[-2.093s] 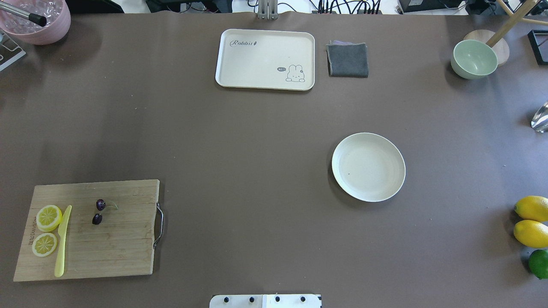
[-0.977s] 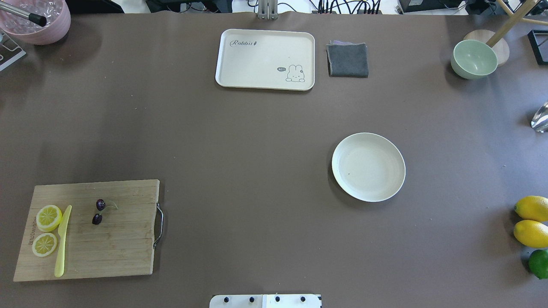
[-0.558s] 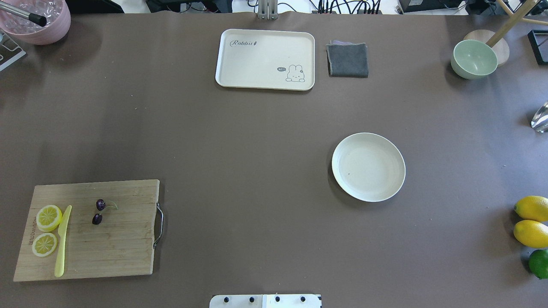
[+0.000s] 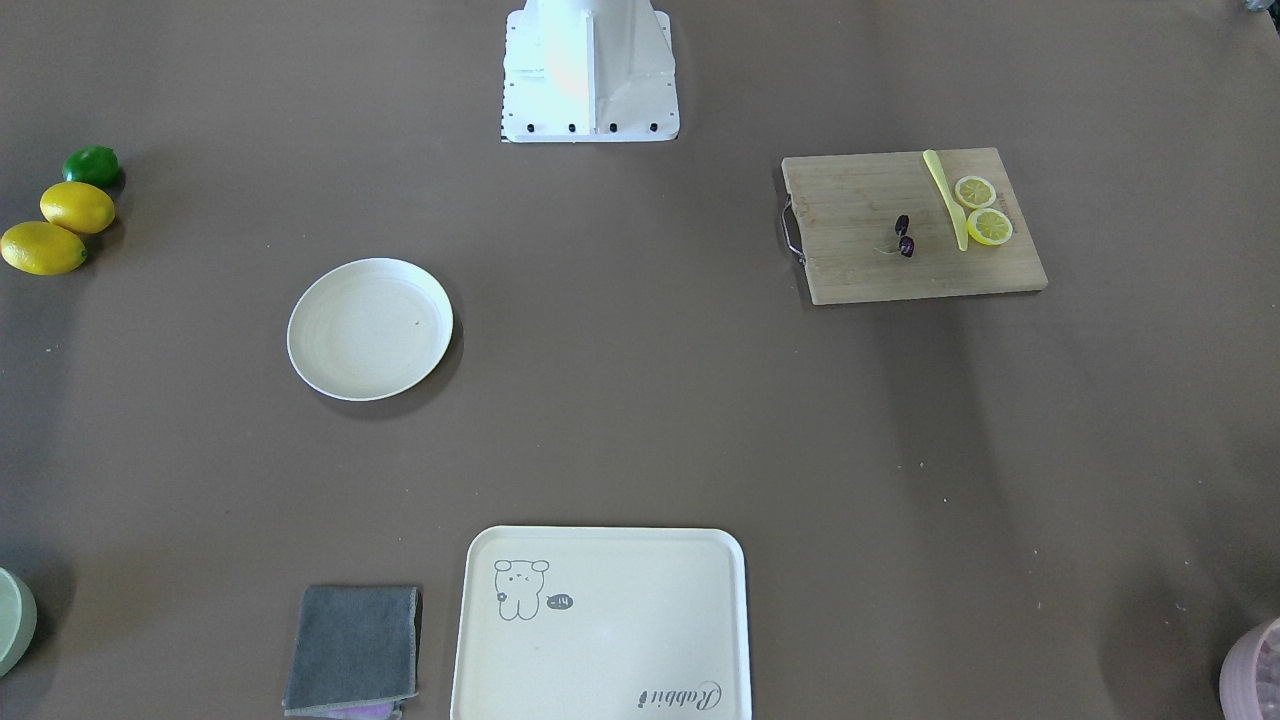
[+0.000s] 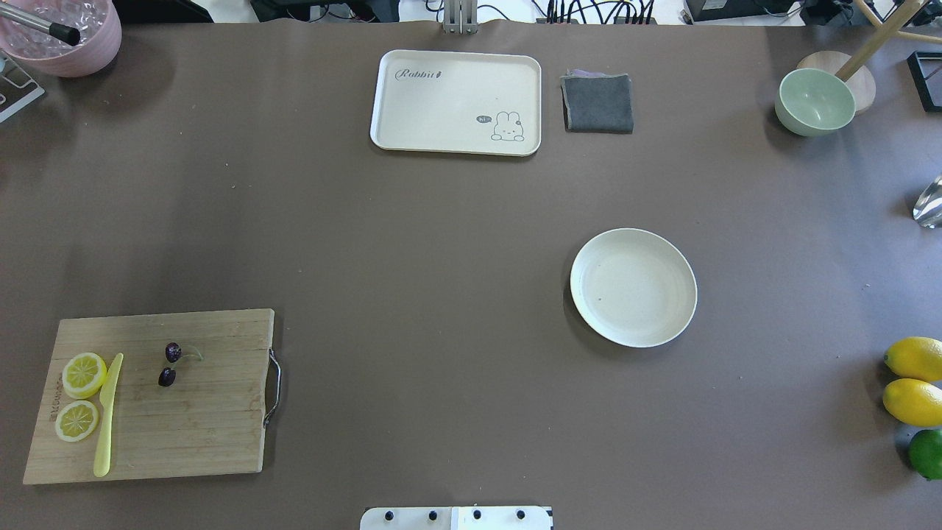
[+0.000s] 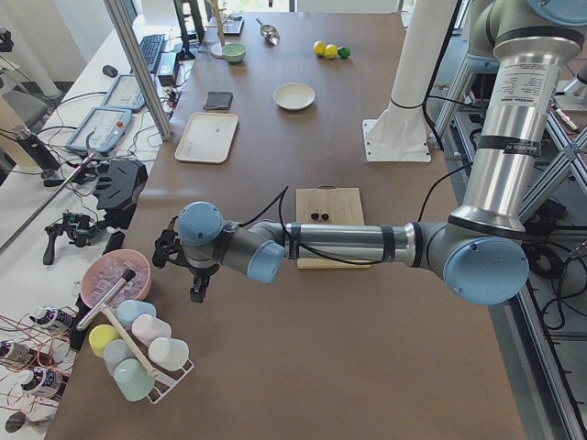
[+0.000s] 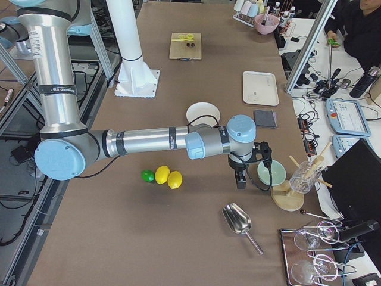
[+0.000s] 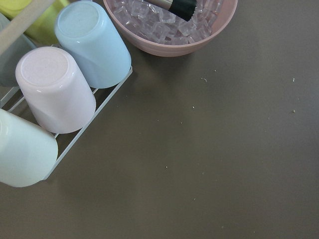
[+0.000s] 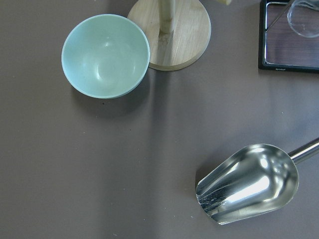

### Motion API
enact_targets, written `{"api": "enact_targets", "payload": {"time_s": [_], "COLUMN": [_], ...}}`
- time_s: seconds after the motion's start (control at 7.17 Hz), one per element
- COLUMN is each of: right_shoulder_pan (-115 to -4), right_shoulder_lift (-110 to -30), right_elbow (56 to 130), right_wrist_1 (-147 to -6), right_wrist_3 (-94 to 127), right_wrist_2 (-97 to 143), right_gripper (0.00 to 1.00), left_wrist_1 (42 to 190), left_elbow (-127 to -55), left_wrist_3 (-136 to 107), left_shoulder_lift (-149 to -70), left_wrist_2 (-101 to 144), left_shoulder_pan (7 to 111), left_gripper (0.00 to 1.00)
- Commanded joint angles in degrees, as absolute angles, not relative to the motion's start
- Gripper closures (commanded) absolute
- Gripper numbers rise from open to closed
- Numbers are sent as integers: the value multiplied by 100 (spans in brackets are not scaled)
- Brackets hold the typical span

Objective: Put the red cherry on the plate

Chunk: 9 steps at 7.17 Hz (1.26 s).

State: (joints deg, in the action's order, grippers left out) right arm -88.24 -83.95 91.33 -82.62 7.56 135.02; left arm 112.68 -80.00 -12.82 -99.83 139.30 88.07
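The red cherry [image 5: 173,352], a dark pair on thin green stems, lies on a wooden cutting board [image 5: 191,427] at the near left, also seen from the front [image 4: 907,246]. The round cream plate [image 5: 633,287] sits right of centre with nothing in it. Neither gripper shows in the overhead or front view. My left gripper [image 6: 197,293] hangs beyond the table's left end near a pink ice bowl; it is open. My right gripper [image 7: 240,182] hangs at the far right by a green bowl; it is open too.
Two lemon slices [image 5: 84,374] and a yellow knife [image 5: 107,416] share the board. A cream tray [image 5: 456,99] and grey cloth [image 5: 597,103] lie at the back. A green bowl [image 9: 105,55], metal scoop [image 9: 249,184], lemons [image 5: 915,358] and a cup rack [image 8: 55,94] sit at the ends.
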Motion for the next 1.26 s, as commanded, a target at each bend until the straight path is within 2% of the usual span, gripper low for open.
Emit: {"api": "enact_targets", "payload": {"time_s": [0.0,0.56,1.12], "right_shoulder_pan": [-8824,-8598,-6834], "right_shoulder_lift": [-8411,-8411,-8429], "right_elbow": [9141,9316,9369], "right_wrist_1": [-8262,-8131,-5752], "right_wrist_3": [756,887,4143], "right_wrist_2": [13509,13674,13002], "right_gripper": [0,0,0], "left_wrist_1": [11268,11468,12408], "left_elbow": [-7989,-8060,-8051], "left_wrist_3": [-1275,-1283,-1318], "left_shoulder_lift": [-9976,-9984,-10037], "left_wrist_2": [13922,13931,13913], "left_shoulder_pan": [8807,8807,8517], "left_gripper": [2,2,2]}}
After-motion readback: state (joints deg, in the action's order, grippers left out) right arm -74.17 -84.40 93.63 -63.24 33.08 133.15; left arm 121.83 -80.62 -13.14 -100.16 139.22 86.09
